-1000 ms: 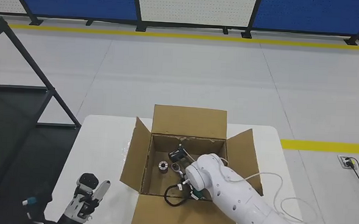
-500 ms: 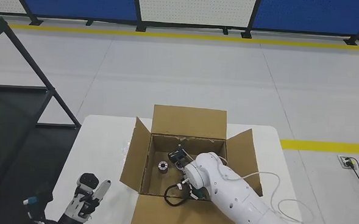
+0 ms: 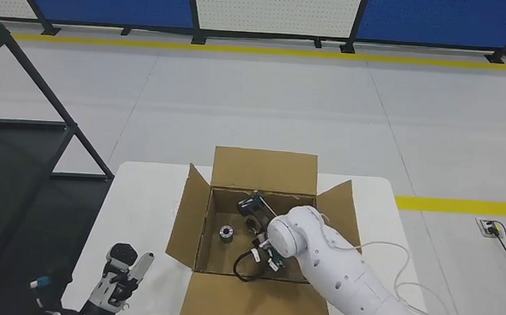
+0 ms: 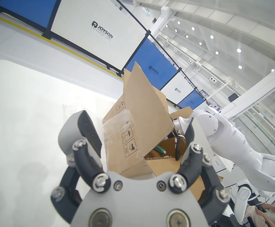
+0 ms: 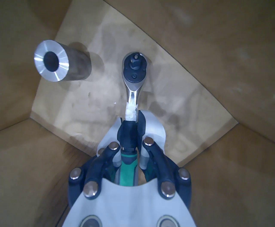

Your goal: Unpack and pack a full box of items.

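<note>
An open cardboard box [image 3: 266, 170] stands on the white table [image 3: 148, 195]. Inside it my right gripper [image 5: 131, 126] is shut on a ratchet wrench [image 5: 134, 71] with a green and black handle, its chrome head hanging over the box floor. A hollow metal cylinder [image 5: 61, 61] stands on the box floor beside the wrench head; from above the cylinder [image 3: 226, 233] sits in the box's left part. My left gripper [image 4: 141, 131] is open and holds nothing, low at the table's front left, with the box [image 4: 141, 116] ahead of it.
A clear plastic sheet [image 4: 117, 124] clings to the box's outer left wall. The box flaps [image 3: 185, 218] stand out on all sides. A black metal frame [image 3: 42, 86] stands left of the table.
The right arm has shifted toward the box's far side, carrying the wrench with it. The box has nudged slightly. The left gripper has hardly moved.
</note>
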Robot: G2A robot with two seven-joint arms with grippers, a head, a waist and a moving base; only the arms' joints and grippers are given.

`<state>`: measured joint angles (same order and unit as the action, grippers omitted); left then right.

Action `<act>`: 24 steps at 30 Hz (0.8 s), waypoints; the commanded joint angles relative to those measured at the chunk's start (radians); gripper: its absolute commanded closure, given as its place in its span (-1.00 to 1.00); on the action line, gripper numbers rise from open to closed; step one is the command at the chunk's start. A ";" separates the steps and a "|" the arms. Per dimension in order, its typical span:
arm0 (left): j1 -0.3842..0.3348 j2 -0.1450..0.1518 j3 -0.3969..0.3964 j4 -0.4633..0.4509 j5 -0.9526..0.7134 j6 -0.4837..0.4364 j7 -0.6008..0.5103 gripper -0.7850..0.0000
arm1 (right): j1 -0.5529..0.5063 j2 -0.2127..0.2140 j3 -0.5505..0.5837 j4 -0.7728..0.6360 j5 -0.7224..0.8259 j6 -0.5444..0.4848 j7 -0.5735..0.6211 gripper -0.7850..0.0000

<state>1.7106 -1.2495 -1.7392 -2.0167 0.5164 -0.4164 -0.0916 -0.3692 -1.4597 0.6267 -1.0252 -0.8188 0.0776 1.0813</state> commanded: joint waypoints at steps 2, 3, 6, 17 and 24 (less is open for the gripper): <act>-0.002 0.000 0.003 0.002 0.002 -0.001 -0.001 -1.00 | -0.035 0.026 0.045 -0.070 -0.030 -0.003 0.026 1.00; -0.003 0.001 0.004 0.001 0.003 -0.002 -0.001 -1.00 | -0.048 0.033 0.057 -0.090 -0.045 0.000 0.035 1.00; -0.005 0.001 0.007 0.003 0.004 -0.003 -0.001 -1.00 | -0.082 0.049 0.079 -0.124 -0.091 0.018 0.051 1.00; -0.004 0.002 0.011 0.004 0.011 0.002 0.003 -1.00 | -0.059 0.008 0.026 0.015 -0.128 0.007 0.009 1.00; 0.002 0.003 0.007 0.014 0.005 0.001 0.014 -1.00 | -0.016 -0.036 -0.002 0.130 -0.097 -0.009 -0.024 0.66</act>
<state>1.7127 -1.2471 -1.7308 -2.0033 0.5231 -0.4156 -0.0780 -0.3898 -1.4917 0.6252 -0.9079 -0.9204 0.0701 1.0605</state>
